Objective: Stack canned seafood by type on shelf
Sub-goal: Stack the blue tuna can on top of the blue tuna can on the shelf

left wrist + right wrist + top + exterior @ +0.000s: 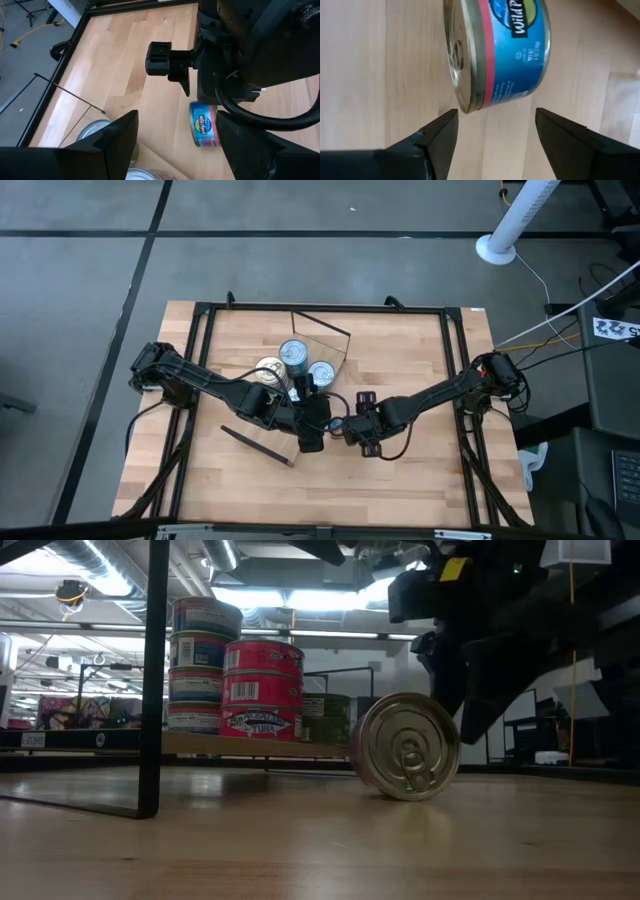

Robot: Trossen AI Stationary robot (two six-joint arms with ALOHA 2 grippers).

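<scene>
One can stands on its curved side on the tabletop, gold pull-tab lid toward the near edge; its blue label has a red band. My right gripper hangs open just above it, pointing steeply down, the fingers short of the can. To its left my left gripper waits open and higher. More cans stand in stacks on the shelf.
A black frame runs around the tabletop, and one of the shelf's posts rises at the near left. The shelf's dark end frame stands near the left arm. A green can stands behind the stacks. Bare wood lies toward the near edge.
</scene>
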